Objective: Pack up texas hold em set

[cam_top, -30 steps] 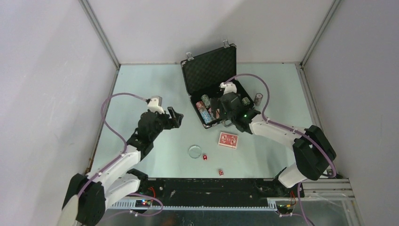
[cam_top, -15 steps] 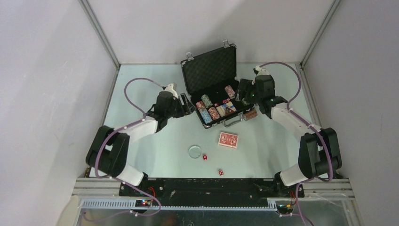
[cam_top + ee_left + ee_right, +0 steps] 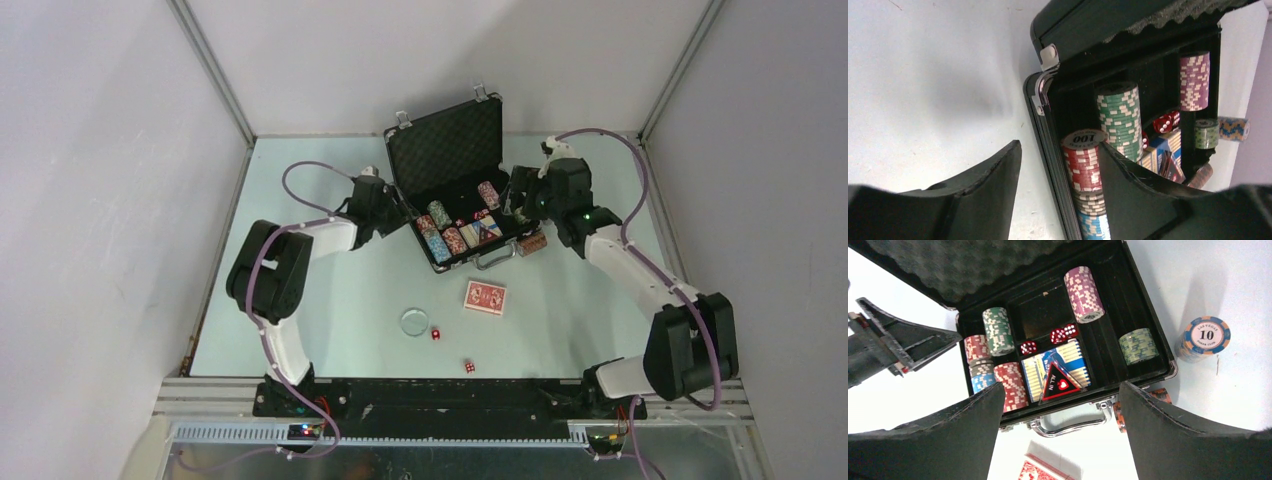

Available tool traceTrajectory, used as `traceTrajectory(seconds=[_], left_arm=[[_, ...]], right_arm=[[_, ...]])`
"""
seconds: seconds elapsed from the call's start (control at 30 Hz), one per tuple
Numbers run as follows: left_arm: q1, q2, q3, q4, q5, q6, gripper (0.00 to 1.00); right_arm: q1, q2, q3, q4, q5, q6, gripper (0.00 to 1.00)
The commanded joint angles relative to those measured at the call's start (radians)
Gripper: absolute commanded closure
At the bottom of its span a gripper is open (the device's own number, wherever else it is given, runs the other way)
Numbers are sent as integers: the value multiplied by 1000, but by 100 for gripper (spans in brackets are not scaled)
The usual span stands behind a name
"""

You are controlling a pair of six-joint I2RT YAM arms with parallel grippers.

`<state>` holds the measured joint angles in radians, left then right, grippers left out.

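The black briefcase (image 3: pixel 497 254) stands open at the back centre, foam lid (image 3: pixel 445 150) upright. Inside lie striped chip stacks (image 3: pixel 1083 294), red dice (image 3: pixel 1064 333) and a card box (image 3: pixel 1055 369). My left gripper (image 3: pixel 400 215) is open astride the case's left wall (image 3: pixel 1048 150): one finger outside, the other inside against a red chip stack (image 3: pixel 1082 162). Open too, my right gripper (image 3: pixel 513 197) hovers at the case's right side. Red-backed cards (image 3: pixel 485 297), a clear disc (image 3: pixel 414 321) and two red dice (image 3: pixel 436 334) lie on the table in front.
An orange chip stack (image 3: pixel 533 243) lies by the silver handle (image 3: pixel 1070 427). A blue-and-orange stack marked 10 (image 3: pixel 1205 337) stands on the table right of the case. Grey walls close in left, right and behind.
My left arm has reached from mid-table to the case's left wall. My right gripper has pulled back from over the case to its right side. Both jaws have narrowed a little.
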<state>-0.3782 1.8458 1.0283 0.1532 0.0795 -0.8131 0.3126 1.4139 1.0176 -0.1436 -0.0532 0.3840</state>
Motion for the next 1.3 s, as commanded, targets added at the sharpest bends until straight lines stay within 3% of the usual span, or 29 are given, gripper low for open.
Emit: traceTrajectory(seconds=[0.0, 0.2, 0.3, 0.5, 0.6, 0.7, 0.83, 1.0, 1.27], left_arm=[[13, 27, 49, -17, -54, -51, 39], [29, 73, 83, -72, -68, -45, 51], [37, 85, 93, -84, -56, -30, 76], [82, 115, 164, -168, 7, 58, 85], [127, 127, 190, -237, 34, 130, 98], [166, 129, 200, -281, 71, 221, 100], [206, 134, 267, -462, 35, 331, 100], [260, 123, 289, -508, -1, 372, 100], [306, 85, 302, -493, 50, 389, 100]], right_arm=[[1, -67, -12, 35, -9, -5, 13], [3, -76, -31, 45, -31, 11, 15], [7, -73, -34, 45, -37, 15, 16], [50, -59, -34, 18, -29, 3, 17], [84, -61, -34, -11, 3, -9, 17], [102, -65, -35, -32, 9, -15, 17], [118, -59, -34, -51, 30, -26, 17], [78, -8, -2, -45, -4, 2, 16], [35, 279, 241, -138, 7, 15, 18]])
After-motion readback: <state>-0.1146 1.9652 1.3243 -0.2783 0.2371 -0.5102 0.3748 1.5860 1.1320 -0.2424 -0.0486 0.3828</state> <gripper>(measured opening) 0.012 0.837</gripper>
